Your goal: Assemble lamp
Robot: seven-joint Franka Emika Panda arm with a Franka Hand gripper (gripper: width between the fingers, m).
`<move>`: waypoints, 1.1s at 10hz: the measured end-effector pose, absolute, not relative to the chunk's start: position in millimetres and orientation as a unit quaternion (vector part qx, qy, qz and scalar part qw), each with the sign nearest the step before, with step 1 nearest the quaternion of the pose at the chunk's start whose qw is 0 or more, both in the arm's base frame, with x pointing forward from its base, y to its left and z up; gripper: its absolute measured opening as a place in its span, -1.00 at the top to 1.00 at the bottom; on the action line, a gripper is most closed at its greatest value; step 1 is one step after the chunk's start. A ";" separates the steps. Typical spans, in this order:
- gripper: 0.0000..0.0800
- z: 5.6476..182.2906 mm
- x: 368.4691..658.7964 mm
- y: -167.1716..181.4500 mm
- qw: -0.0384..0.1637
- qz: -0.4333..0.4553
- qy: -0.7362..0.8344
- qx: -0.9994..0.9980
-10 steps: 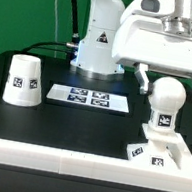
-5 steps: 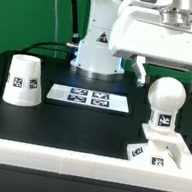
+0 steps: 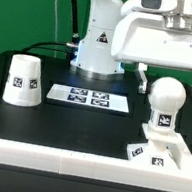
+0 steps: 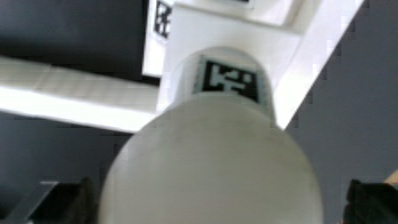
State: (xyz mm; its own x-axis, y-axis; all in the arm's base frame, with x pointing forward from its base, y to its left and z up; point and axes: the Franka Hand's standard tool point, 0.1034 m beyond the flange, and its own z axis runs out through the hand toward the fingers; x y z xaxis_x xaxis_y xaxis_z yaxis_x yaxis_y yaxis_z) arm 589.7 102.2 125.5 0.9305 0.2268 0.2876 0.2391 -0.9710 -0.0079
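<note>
Gripper [image 3: 171, 88] is wide open with nothing in it, fingers straddling the top of the bulb [image 3: 166, 96], about as high as half a second ago, while the bulb sits upright on the base [image 3: 150, 154] at the exterior view's right.

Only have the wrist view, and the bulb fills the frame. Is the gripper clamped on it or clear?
Observer: Clear. In the exterior view the gripper is open and straddles the top of the bulb, with a gap on each side.
Operator: Where does the bulb sit in the workspace?
Observer: It sits upright on the base, at the exterior view's right, close to the front rail.
Operator: And the shade?
Observer: The shade stands by itself at the exterior view's left, wide end down, on the far side of the marker board from the bulb.
</note>
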 end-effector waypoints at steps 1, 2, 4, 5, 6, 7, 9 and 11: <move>-0.75 124.5 590.3 101.9 0.024 -0.123 -0.119 -0.985; -0.75 123.1 590.9 101.6 0.027 -0.096 -0.121 -0.988; -0.75 119.9 596.3 95.1 0.025 -0.100 -0.119 -0.988; -0.75 118.7 596.9 92.0 0.024 -0.099 -0.117 -0.988; -0.75 118.8 597.1 91.6 0.025 -0.099 -0.115 -0.988; -0.75 118.7 596.9 92.7 0.025 -0.099 -0.115 -0.988; -0.44 117.8 596.1 94.7 0.026 -0.098 -0.113 -0.988; -0.44 117.7 596.1 94.1 0.026 -0.098 -0.107 -0.989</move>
State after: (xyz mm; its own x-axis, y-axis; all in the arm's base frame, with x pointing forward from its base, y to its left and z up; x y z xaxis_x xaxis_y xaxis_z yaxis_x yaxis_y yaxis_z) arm 596.1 94.1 117.7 0.9579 0.2069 0.1988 0.2172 -0.9756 -0.0315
